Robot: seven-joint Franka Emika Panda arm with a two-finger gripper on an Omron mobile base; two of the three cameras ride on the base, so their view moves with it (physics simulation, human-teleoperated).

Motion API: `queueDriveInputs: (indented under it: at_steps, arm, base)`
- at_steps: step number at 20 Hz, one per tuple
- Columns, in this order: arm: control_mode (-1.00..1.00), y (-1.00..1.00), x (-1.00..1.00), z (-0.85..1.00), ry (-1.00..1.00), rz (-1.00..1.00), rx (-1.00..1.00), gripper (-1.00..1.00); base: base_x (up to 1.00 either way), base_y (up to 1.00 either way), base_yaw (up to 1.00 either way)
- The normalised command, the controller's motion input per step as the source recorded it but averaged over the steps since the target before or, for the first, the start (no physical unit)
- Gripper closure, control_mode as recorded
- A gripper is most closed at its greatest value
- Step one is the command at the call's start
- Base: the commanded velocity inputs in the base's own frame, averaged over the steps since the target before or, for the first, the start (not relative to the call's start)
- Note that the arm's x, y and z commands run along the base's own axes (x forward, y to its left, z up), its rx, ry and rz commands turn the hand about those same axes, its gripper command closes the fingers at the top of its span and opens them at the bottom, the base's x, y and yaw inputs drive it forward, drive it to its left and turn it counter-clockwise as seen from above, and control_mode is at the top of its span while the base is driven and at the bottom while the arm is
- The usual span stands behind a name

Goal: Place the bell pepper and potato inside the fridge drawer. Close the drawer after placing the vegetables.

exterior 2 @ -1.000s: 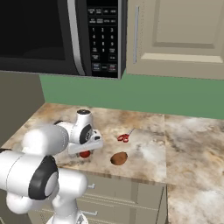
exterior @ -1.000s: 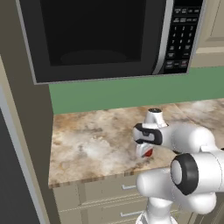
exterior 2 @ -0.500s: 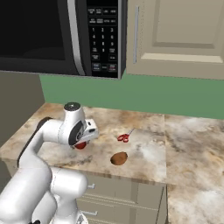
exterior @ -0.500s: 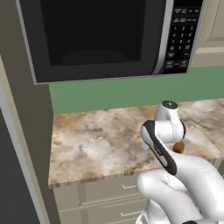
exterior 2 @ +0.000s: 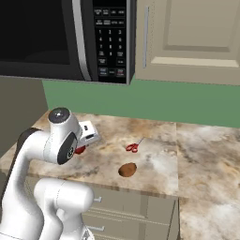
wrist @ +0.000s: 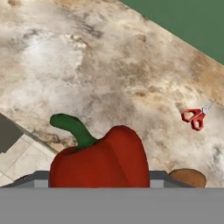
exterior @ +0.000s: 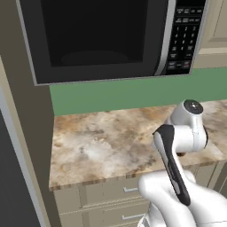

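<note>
Your claw [exterior 2: 82, 148] is clamped on the bell pepper [wrist: 100, 162], held up off the marbled surface [exterior 2: 154, 159] near its front-left part. In the hand view the pepper sits dead centre between the fingertips, green stem [wrist: 72, 127] pointing up-left in that frame, body long axis roughly along the stem line.

Around it: the potato [exterior 2: 127, 169] lies on the surface near the front edge, right of the claw and apart from it; long axis roughly left-right in the right base view. Red scissors [exterior 2: 134, 146] lie just behind the potato, toward the green backsplash [exterior 2: 187, 105], not touching it. Microwave [exterior: 106, 35] hangs overhead, its keypad [exterior 2: 110, 37] on the right; a beige wall cabinet [exterior 2: 197, 40] sits beside it. Drawer fronts [exterior: 111, 195] run under the surface edge.

View differences: the left base view has your own arm [exterior: 177, 150] covering the claw, pepper and potato, but shows the bare left stretch of the surface and a dark tall panel [exterior: 17, 146] at far left. The right base view shows just a red sliver of pepper under the wrist. The hand view catches the potato's edge [wrist: 188, 177] at lower right and the scissors [wrist: 195, 118] beyond.
</note>
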Motion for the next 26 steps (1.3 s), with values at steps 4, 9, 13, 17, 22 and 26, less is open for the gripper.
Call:
queueDriveInputs:
  at_steps: [4, 9, 13, 17, 22, 26]
  arm:
    - [-1.0, 0.04, -0.37, 0.46, -0.1, 0.0, 0.0, 1.0]
    - [-1.0, 0.11, -0.07, 0.18, 0.0, 0.0, -0.01, 1.0]
    - [-1.0, 0.24, 0.0, 0.0, 0.01, 0.0, -0.03, 1.0]
    - [-1.0, 0.11, -0.08, -0.03, 0.0, 0.0, -0.04, 1.0]
    - [1.0, 0.0, -0.38, -0.05, -0.05, 0.0, 0.0, 1.0]
    - [1.0, 0.0, 0.0, 0.0, 0.0, 0.0, 0.0, 1.0]
  base:
    - [0.0, 0.0, 0.0]
    - [0.0, 0.0, 0.0]
    - [0.0, 0.0, 0.0]
    - [0.0, 0.0, 0.0]
    - [-0.18, 0.0, 0.0]
    - [-1.0, 0.06, 0.0]
